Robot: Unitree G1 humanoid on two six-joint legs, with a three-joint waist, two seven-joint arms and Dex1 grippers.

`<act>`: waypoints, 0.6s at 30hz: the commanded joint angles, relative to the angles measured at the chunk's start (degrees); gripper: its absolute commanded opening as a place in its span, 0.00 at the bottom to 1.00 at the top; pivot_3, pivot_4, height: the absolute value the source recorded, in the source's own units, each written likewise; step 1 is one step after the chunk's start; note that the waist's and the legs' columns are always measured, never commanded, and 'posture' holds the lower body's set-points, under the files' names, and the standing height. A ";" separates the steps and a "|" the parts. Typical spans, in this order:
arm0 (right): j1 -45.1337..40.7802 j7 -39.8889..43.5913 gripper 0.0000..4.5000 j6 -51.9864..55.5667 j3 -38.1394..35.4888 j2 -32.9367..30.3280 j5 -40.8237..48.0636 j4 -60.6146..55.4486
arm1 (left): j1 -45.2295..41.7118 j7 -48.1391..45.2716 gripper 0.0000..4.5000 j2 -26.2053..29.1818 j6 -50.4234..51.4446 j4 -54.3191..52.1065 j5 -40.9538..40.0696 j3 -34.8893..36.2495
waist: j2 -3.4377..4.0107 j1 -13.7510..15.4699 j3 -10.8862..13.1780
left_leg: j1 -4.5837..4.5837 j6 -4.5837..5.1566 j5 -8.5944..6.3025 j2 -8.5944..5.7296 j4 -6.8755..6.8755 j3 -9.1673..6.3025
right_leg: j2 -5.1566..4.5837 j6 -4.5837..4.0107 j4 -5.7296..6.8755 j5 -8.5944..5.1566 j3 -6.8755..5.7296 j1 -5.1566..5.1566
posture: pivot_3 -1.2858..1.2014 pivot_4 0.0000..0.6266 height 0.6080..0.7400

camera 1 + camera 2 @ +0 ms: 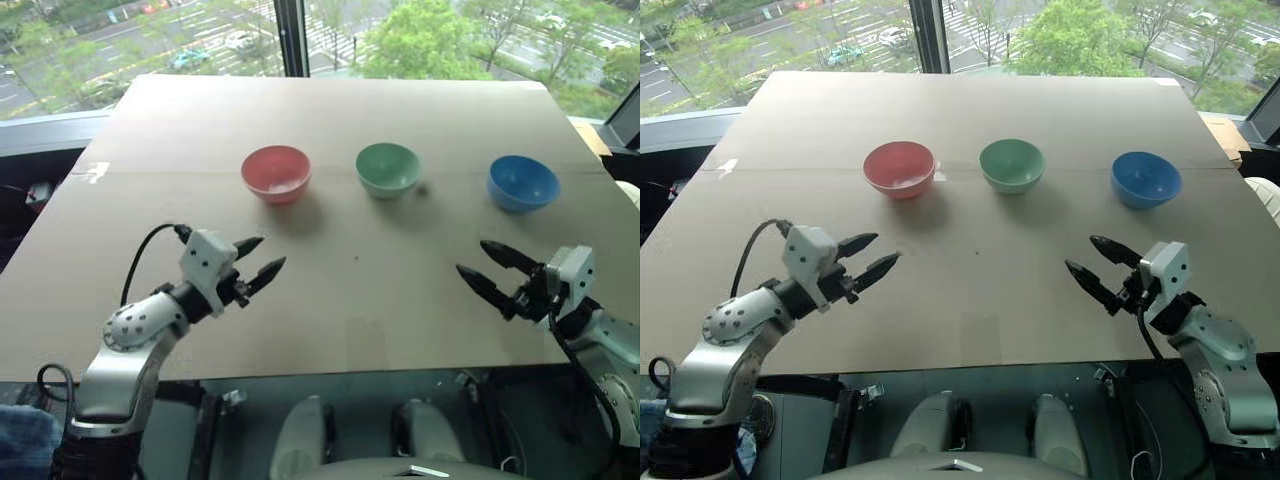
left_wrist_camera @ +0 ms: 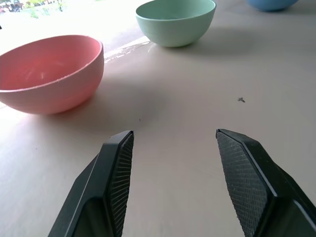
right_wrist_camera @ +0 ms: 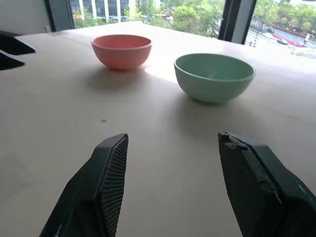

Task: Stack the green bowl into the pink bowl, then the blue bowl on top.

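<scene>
**Bowls lined up, both pincers released and moving short of them**

Table (image 1: 330, 300) first: a broad brown surface whose far edge runs along a window, left bare except for the three bowls, which gives both arms open room to come in from the near edge.

Bowls next. They stand in a single row across the far half, parallel to the far edge, upright, well apart from one another and none nested yet. The pink bowl (image 1: 276, 173) sits toward the left edge, the green bowl (image 1: 388, 169) in the middle, the blue bowl (image 1: 523, 183) toward the right edge. That spacing probably serves the task: each bowl can be gripped at its rim without knocking a neighbour, and the pink one, as base of the stack, can stay where it is.

Pincers last. The left pincer (image 1: 258, 262) moves above the table near the near-left corner, its jaws parted and empty, aimed toward the pink and green bowls. The right pincer (image 1: 490, 270) moves near the near-right corner, likewise spread and holding nothing, pointing inward toward the green bowl, as the right wrist view confirms. Neither touches a bowl. Judging by this, the first step, lifting the green bowl, has not begun; either arm could reach for it.
</scene>
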 commanded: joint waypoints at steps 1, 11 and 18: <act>-2.92 -1.66 0.68 4.70 1.09 -0.96 3.94 -6.14 | -8.34 -0.36 0.63 1.77 -1.74 6.57 4.77 -3.44 | -0.09 -0.05 -0.06 | 0.01 0.00 0.00 0.00 0.01 -0.01 | 0.01 0.01 0.00 0.00 -0.01 0.03 | 0.52 0.24 0.99; -7.75 -3.72 0.68 7.28 4.69 -0.49 3.59 -9.30 | -27.40 -0.95 0.63 -0.03 -21.40 33.90 18.25 -13.25 | -0.12 -0.15 -0.05 | -0.30 0.04 -0.03 -0.29 0.00 0.02 | -0.01 0.05 -0.07 0.01 -0.06 -0.16 | 0.52 0.24 0.99; -8.31 -4.19 0.68 6.31 4.84 -0.39 1.67 -8.81 | -33.48 -2.60 0.63 -2.00 -31.74 47.75 22.32 -16.58 | -0.14 -0.10 -0.04 | -0.30 0.04 -0.02 -0.28 0.15 0.05 | -0.03 0.07 -0.02 0.02 -0.09 -0.14 | 0.52 0.24 0.99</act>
